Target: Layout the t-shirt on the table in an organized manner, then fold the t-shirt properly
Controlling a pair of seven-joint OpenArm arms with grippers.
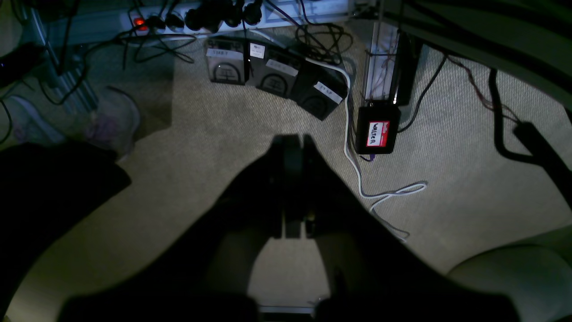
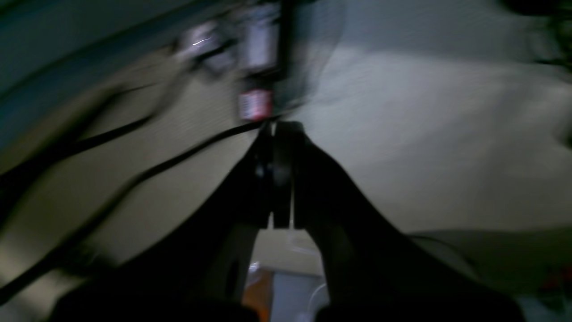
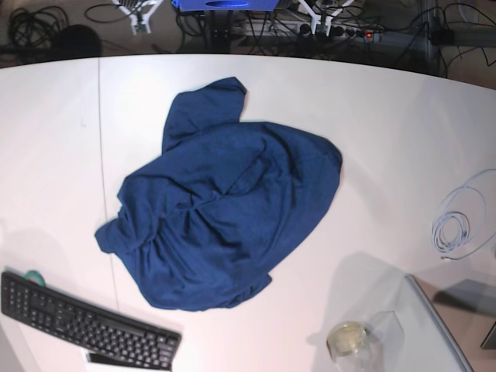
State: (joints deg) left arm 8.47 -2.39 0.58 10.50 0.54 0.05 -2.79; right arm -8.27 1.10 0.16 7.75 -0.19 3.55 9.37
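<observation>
The dark navy t-shirt [image 3: 225, 205] lies crumpled in a loose heap near the middle of the white table [image 3: 380, 124] in the base view, one sleeve pointing toward the far edge. The ends of both arms appear at the top edge of the base view. In the left wrist view my left gripper [image 1: 295, 139] hangs over carpeted floor, fingers pressed together with nothing between them. The right wrist view is motion-blurred; my right gripper [image 2: 275, 129] is also shut and empty above the floor. Neither wrist view shows the t-shirt or the tabletop.
On the table are a black keyboard [image 3: 85, 322] at the front left, a coiled pale cable [image 3: 461, 225] at the right, a small jar [image 3: 346, 339] and a glass panel [image 3: 438, 325] at the front right. Foot pedals [image 1: 272, 80], a power strip [image 1: 223, 15] and a labelled black box [image 1: 376, 133] lie on the floor.
</observation>
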